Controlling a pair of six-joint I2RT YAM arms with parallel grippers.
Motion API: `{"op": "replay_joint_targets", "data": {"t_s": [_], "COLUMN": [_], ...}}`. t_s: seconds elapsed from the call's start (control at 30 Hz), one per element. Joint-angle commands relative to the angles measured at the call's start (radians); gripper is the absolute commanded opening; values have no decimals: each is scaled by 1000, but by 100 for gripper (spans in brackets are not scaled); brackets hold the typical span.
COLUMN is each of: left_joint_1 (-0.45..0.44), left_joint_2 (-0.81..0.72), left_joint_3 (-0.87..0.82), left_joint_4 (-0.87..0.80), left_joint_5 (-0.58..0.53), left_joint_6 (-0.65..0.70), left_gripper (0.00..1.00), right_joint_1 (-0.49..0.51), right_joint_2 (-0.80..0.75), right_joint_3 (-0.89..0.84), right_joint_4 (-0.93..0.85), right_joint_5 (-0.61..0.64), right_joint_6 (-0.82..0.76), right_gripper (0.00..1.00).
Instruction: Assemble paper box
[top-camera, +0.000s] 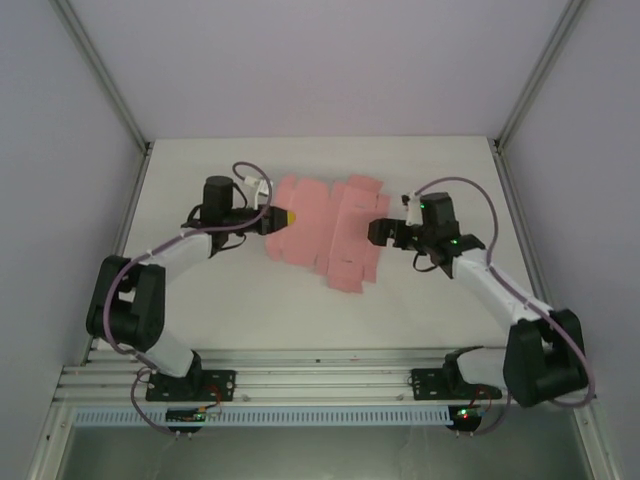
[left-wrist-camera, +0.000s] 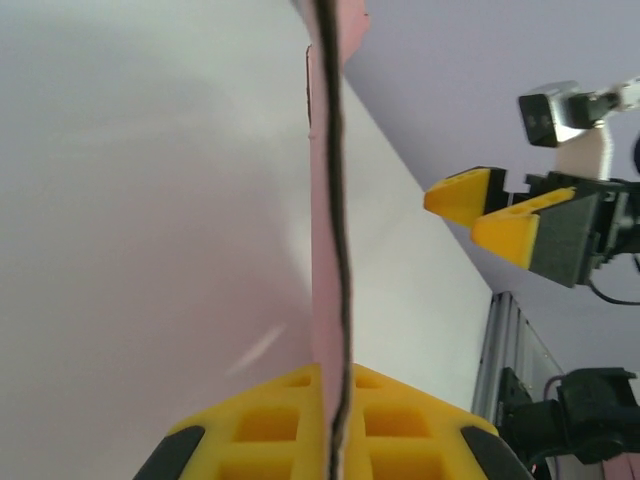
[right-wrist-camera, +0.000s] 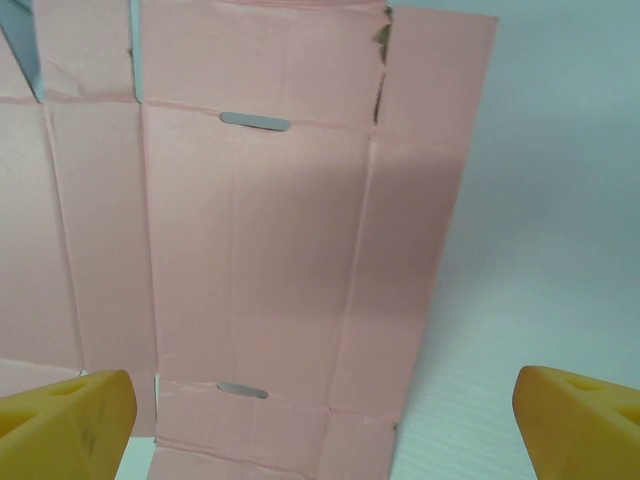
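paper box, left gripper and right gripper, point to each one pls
paper box (top-camera: 322, 232): top external view, middle panel of the flat pink sheet.
left gripper (top-camera: 289, 216): top external view, yellow fingertips at the sheet's left edge.
right gripper (left-wrist-camera: 455, 212): left wrist view, gap between its open yellow fingertips.

A white table (top-camera: 300, 320) stands inside a booth of plain pale lavender walls (top-camera: 320, 60), with slim aluminium posts (top-camera: 100, 70) rising from its far corners, ribbed aluminium rails (top-camera: 330, 385) along its near edge, and soft, even light casting only faint shadows.
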Motion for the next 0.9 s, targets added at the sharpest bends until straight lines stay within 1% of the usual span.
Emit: {"op": "replay_joint_targets", "data": {"t_s": [0.0,0.17,0.3,0.37,0.57,0.63,0.67,0.7,0.77,0.83,0.87], "left_joint_1": [-4,-7,-15,-22,-48,-60,-65,-66,-66,-67,-66], "left_joint_2": [-73,-137,-196,-226,-311,-337,-347,-354,-362,-366,-369], "left_joint_3": [-11,-23,-22,-19,2,1,3,6,20,23,24], "left_joint_4": [109,204,252,254,201,170,143,124,90,85,81], "left_joint_5": [92,139,179,188,198,200,182,167,154,145,123], "left_joint_6": [-25,-126,-178,-190,-164,-107,-80,-71,-65,-65,-68], "left_gripper": [0,0,0,0,0,0,0,0,0,0,0], "right_joint_1": [-52,-113,-144,-156,-210,-220,-220,-220,-221,-218,-219], "right_joint_2": [-68,-138,-151,-149,-103,-78,-64,-55,-39,-33,-36], "right_joint_3": [-49,-93,-132,-143,-142,-139,-137,-135,-129,-134,-137], "right_joint_4": [64,123,252,306,480,560,604,637,688,731,743], "right_joint_5": [-168,-291,-433,-469,-607,-665,-691,-710,-735,-758,-766], "right_joint_6": [-25,-28,16,31,97,132,157,170,196,222,231], "right_gripper": [99,99,99,99,99,99,99,97,91,82,75]}}
